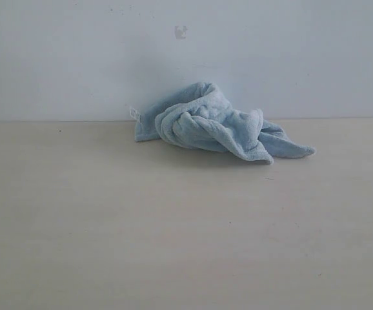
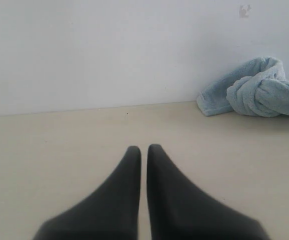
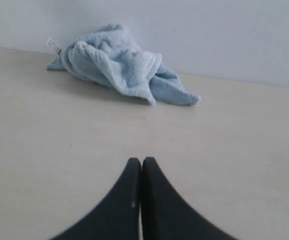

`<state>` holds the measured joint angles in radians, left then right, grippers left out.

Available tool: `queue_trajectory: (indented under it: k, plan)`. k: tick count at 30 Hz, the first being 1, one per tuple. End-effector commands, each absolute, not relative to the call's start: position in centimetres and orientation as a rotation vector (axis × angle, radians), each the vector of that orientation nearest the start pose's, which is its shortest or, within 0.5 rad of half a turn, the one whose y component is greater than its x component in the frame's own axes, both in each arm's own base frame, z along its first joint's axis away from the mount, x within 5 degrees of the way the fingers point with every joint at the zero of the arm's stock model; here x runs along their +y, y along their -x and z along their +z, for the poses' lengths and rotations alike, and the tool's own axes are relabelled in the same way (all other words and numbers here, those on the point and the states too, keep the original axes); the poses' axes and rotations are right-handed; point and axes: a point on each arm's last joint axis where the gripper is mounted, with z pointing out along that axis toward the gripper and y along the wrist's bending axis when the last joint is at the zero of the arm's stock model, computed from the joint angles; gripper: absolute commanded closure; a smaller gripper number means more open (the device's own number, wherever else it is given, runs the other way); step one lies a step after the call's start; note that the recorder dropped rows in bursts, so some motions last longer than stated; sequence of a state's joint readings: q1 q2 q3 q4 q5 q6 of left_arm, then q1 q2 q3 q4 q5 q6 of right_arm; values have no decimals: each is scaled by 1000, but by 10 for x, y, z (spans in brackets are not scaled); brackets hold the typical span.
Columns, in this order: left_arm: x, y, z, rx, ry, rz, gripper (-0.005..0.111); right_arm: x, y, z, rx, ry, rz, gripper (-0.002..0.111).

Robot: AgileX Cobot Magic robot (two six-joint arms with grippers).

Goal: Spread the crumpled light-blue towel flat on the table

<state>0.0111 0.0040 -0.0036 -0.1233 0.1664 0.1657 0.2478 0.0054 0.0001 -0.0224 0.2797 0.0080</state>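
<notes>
- Fluffy pale-blue terry towel [image 1: 212, 126] lies crumpled, far centre of the cream matte desk [image 1: 173, 232]; nothing spread yet.
- Both empty: left tool [image 2: 143, 150] closed to a slit, right tool [image 3: 141, 162] fully closed.

The table [image 1: 173, 245] is a plain, smooth, matte cream surface running back to a pale wall [image 1: 77, 58]. One thing lies on it: the towel [image 1: 212, 126], light blue and bunched in a crumpled heap beside the wall. The heap sits well ahead of the left gripper [image 2: 143, 148] jaws, toward the right arm's side, and well ahead of the right gripper [image 3: 141, 160] jaws, toward the left arm's side.
</notes>
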Motion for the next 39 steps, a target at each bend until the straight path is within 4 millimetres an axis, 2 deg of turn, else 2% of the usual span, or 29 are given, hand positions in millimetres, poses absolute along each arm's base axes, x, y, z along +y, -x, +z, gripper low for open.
queue_trajectory:
  k: [1,3,9,12,16,22,26,31,34,35,36,39]
  plan:
    - [-1,-56,199,1640,-34,25,103,14,-55,202,1611,75,313,108]
    - [-1,-56,199,1640,-34,25,103,14,-55,207,1572,-43,437,108]
    - [-1,-56,199,1640,-34,25,103,12,-54,222,1403,-100,500,108]
    - [-1,-56,199,1640,-34,25,103,11,-53,224,1373,-219,634,108]
    - [-1,-56,199,1640,-34,25,103,13,-54,214,1482,-332,744,108]
    - [-1,-56,199,1640,-34,25,103,16,-52,230,1633,-312,716,108]
    - [-1,-56,199,1640,-34,25,103,20,-64,244,1777,-270,641,108]
    - [-1,-56,199,1640,-34,25,103,31,-98,256,2003,-201,541,108]
    - [-1,-56,199,1640,-34,25,103,41,-129,264,2112,-96,485,108]
    - [-1,-56,199,1640,-34,25,103,46,-142,271,2140,-46,477,108]
    - [-1,-56,199,1640,-34,25,103,56,-169,275,2220,40,462,108]
    - [-1,-56,199,1640,-34,25,103,75,-224,283,2340,222,444,106]
